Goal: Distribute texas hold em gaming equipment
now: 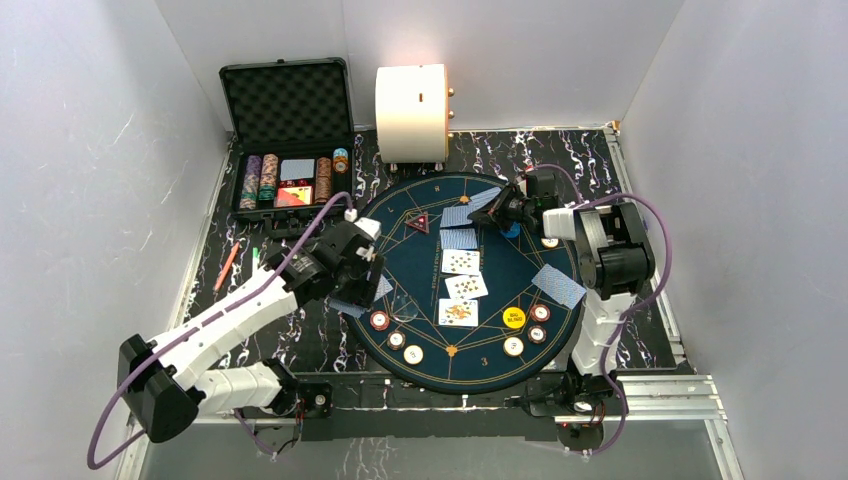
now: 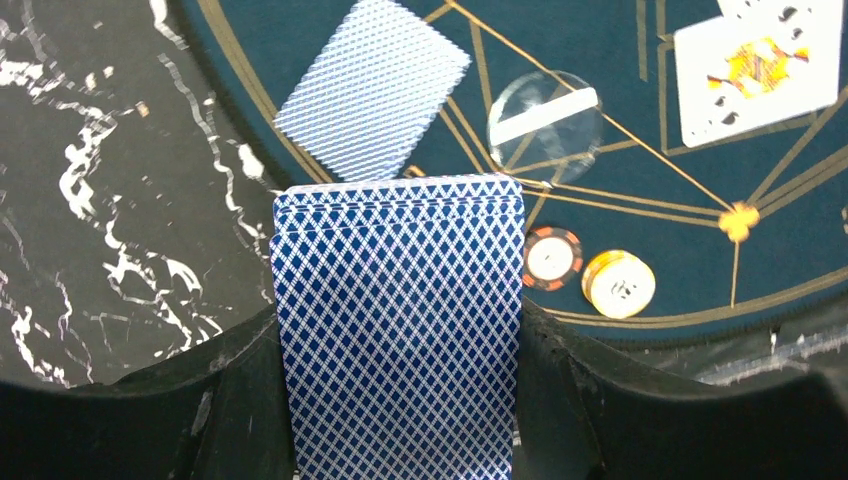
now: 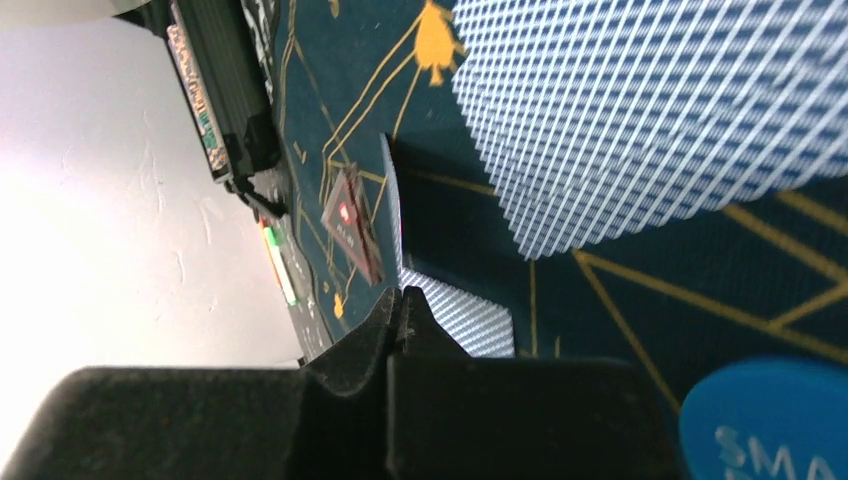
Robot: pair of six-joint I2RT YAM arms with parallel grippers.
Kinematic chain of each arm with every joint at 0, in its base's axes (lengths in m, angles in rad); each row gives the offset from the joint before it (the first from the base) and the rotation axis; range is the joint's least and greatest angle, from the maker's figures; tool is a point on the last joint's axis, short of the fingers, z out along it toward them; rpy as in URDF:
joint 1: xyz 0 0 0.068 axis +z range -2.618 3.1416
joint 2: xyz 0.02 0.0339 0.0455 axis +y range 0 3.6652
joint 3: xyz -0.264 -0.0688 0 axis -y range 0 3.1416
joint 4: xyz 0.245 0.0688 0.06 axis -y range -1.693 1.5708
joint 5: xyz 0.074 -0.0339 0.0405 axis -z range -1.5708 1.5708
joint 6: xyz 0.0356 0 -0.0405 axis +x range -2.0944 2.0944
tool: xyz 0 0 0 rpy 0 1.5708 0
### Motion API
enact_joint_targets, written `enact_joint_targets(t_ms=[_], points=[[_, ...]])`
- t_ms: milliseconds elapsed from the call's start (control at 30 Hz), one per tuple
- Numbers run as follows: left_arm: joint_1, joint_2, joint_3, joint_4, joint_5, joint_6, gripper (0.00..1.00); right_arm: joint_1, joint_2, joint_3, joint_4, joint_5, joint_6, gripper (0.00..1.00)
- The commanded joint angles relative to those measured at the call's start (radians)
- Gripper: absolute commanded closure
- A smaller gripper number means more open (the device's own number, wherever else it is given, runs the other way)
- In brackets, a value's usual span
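Note:
Over the left rim of the round blue mat (image 1: 500,375), my left gripper (image 1: 367,268) (image 2: 400,340) is shut on a deck of blue-backed cards (image 2: 398,300). One face-down card (image 2: 372,88) lies just ahead of the deck. A red-and-white chip (image 2: 552,258) and a cream chip (image 2: 620,283) sit to its right. My right gripper (image 1: 492,214) (image 3: 402,296) is shut on the edge of a tilted blue-backed card at the mat's far side, near face-down cards (image 3: 640,110), the blue button (image 3: 770,425) and the red triangular marker (image 1: 418,222) (image 3: 350,225). Three face-up cards (image 1: 466,286), a yellow button (image 1: 514,319) and more chips (image 1: 397,339) lie on the mat.
The open black case (image 1: 290,110) with chip stacks stands at the back left, the big cream cylinder (image 1: 412,112) beside it. An orange pen (image 1: 226,266) lies left of the mat. A clear round disc (image 2: 545,125) rests on the mat near the left gripper.

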Motion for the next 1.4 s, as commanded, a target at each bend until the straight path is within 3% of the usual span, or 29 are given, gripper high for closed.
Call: enact_joint_targets(t_ms=[0,267,900,1167,1367], points=[[0.096,-0.061,-0.020,0.026,-0.050,-0.068,1.00,-0.002,0.054,0.064,0.072,0.028,-0.030,1.00],[0.180,-0.082,-0.049,0.013,-0.116,-0.127,1.00,-0.003,0.075,0.077,0.002,0.050,-0.099,1.00],[0.257,-0.111,-0.169,0.074,-0.159,-0.253,1.00,-0.033,-0.132,0.164,-0.444,0.139,-0.433,0.33],[0.279,-0.108,-0.217,0.109,-0.167,-0.280,1.00,-0.039,-0.206,0.198,-0.559,0.134,-0.548,0.19],[0.357,-0.078,-0.305,0.192,-0.152,-0.314,1.00,-0.035,-0.363,0.143,-0.636,0.098,-0.612,0.17]])
